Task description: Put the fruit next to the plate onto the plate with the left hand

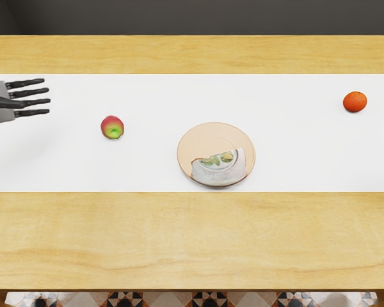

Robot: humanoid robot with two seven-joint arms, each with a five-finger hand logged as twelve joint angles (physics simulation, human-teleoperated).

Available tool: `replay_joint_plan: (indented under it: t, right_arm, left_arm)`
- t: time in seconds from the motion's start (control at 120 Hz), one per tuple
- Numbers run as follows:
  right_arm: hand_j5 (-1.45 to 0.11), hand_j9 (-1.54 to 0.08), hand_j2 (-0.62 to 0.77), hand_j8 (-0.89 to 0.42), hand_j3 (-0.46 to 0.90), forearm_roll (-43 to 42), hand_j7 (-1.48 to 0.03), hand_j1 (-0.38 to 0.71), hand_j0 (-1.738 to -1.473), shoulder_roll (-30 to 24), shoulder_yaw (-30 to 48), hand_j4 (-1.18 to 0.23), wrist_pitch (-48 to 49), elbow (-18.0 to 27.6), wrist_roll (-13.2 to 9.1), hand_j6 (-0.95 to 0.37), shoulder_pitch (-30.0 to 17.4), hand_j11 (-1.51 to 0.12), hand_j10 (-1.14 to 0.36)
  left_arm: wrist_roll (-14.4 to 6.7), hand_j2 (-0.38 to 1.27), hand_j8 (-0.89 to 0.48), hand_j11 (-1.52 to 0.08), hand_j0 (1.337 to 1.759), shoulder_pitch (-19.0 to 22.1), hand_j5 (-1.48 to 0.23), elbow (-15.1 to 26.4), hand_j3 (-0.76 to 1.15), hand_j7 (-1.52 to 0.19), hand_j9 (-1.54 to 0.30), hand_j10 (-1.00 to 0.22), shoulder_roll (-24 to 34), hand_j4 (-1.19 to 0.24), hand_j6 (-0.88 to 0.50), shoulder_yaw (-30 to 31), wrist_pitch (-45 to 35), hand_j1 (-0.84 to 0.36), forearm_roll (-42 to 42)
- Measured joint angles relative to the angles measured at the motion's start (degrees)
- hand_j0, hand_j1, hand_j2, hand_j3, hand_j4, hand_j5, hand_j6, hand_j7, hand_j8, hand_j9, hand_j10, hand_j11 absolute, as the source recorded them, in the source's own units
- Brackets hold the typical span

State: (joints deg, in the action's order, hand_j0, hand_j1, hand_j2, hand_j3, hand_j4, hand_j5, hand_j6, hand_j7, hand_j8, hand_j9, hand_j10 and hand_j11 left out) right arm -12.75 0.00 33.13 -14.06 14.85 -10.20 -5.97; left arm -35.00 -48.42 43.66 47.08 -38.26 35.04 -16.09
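Lying out are one apple (112, 127), one orange (354, 102), one plate (205, 134); the apple sits well apart from the left hand's (16, 100) spread fingers (32, 93).

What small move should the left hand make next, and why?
Probably move the left hand rightward toward the apple. Its fingers are spread and hold nothing, and the apple lies apart from it, left of the plate, nearer to the plate than the orange is.
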Motion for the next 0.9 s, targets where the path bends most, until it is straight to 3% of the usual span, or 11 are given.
replay_joint_plan:
  t: [0.1,0.2,0.258,0.342,0.542,0.667,0.9]
  right_arm:
    - [0.0,0.0,0.0,0.0,0.0,0.01,0.0,-0.35,-1.658,0.0,0.0,0.0,0.0,-0.01,0.0,0.0,-0.22,0.0,0.0]
    - [0.0,0.0,0.0,0.0,0.0,0.0,0.0,-0.35,-1.658,0.0,0.0,0.0,0.0,-0.06,0.0,0.0,-0.3,0.0,0.0]
    - [0.0,0.0,0.0,0.0,0.0,0.0,0.0,-0.35,-1.658,0.0,0.0,0.0,0.0,-0.07,0.0,0.0,-0.33,0.0,0.0]
    - [0.0,0.0,0.0,0.0,0.0,0.0,0.0,-0.35,-1.658,0.0,0.0,0.0,0.0,-0.08,0.0,0.0,-0.34,0.0,0.0]
    - [0.0,0.0,0.0,0.0,0.0,0.0,0.0,-0.35,-1.658,0.0,0.0,0.0,0.0,-0.09,0.0,0.0,-0.35,0.0,0.0]
    - [0.0,0.0,0.0,0.0,0.0,0.01,0.0,-0.35,-1.658,0.0,0.0,0.0,0.0,-0.09,0.0,0.0,-0.35,0.0,0.0]
    - [0.0,0.0,0.0,0.0,0.0,0.0,0.0,-0.35,-1.658,0.0,0.0,0.0,0.0,-0.09,0.0,0.0,-0.36,0.0,0.0]
  left_arm:
    - [0.0,0.01,-0.02,-0.03,1.658,-1.2,-0.03,0.08,0.0,-0.03,-0.03,-0.02,-0.29,-0.02,-0.02,0.19,0.01,0.32,3.49]
    - [0.0,0.01,-0.01,-0.03,1.658,-5.3,-0.03,0.5,0.0,-0.03,-0.03,-0.02,-3.41,-0.02,-0.01,0.45,0.0,0.33,14.09]
    - [0.0,0.01,-0.01,-0.02,1.658,-10.28,-0.02,0.61,0.0,-0.02,-0.02,-0.02,-6.14,-0.02,-0.01,1.67,0.01,0.33,22.13]
    - [0.0,0.0,-0.01,-0.02,1.658,-19.29,-0.02,0.66,0.0,-0.02,-0.02,-0.02,-9.29,-0.02,-0.01,8.41,-0.01,0.33,31.31]
    - [0.0,0.0,-0.02,-0.02,1.658,-27.19,-0.02,0.37,0.0,-0.02,-0.02,-0.02,-18.67,-0.02,-0.02,23.65,-0.02,0.33,46.48]
    - [0.0,0.0,-0.02,-0.02,1.658,-29.0,-0.02,0.38,0.0,-0.02,-0.02,-0.02,-25.39,-0.02,-0.02,29.39,-0.03,0.33,53.95]
    - [0.0,0.0,-0.02,-0.02,1.658,-33.12,-0.02,0.36,0.0,-0.02,-0.02,-0.02,-30.3,-0.02,-0.02,38.88,-0.04,0.33,58.11]
